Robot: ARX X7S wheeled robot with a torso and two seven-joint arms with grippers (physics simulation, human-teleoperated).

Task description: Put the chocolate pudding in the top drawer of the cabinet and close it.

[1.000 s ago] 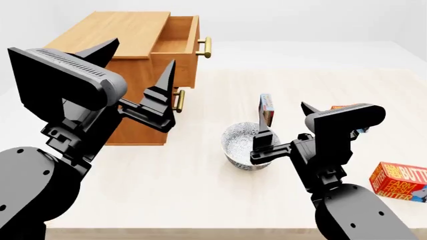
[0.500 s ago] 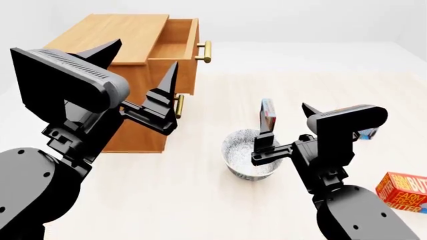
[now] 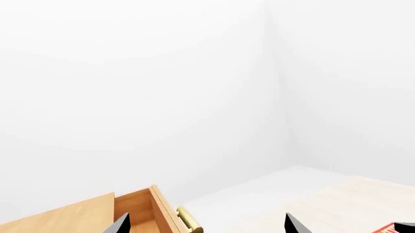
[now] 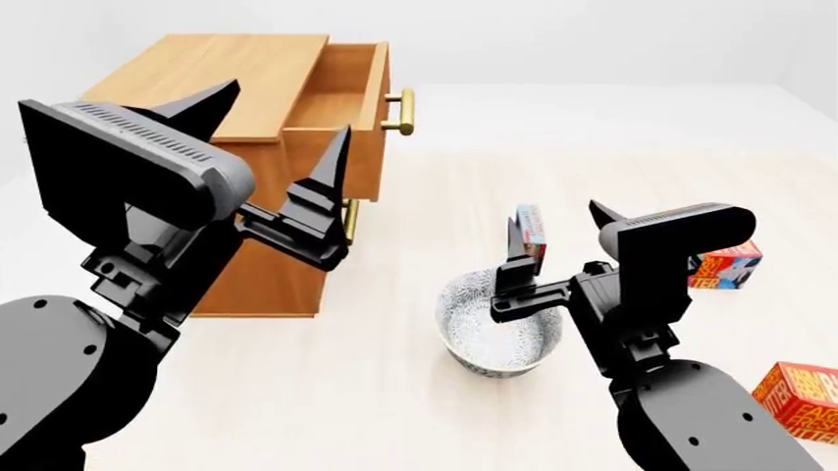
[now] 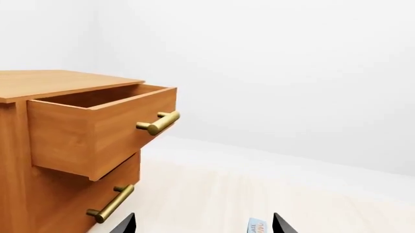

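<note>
The chocolate pudding is a thin blue and red box standing on edge on the table just beyond the bowl. In the right wrist view the pudding's top shows between the fingertips, close to one of them, with nothing clamping it. My right gripper is open above the bowl. The cabinet stands at the back left, and its top drawer is pulled out with the brass handle facing right. My left gripper is open in front of the cabinet, holding nothing. The left wrist view shows the open drawer below that gripper.
A speckled bowl sits under my right gripper. Two butter boxes lie to the right, one farther back and one at the view's edge. The lower drawer's handle is shut against the cabinet front.
The head view has shifted: the bowl and the butter boxes sit lower in the picture and a second butter box has come into sight. Both grippers stay open and hold nothing.
</note>
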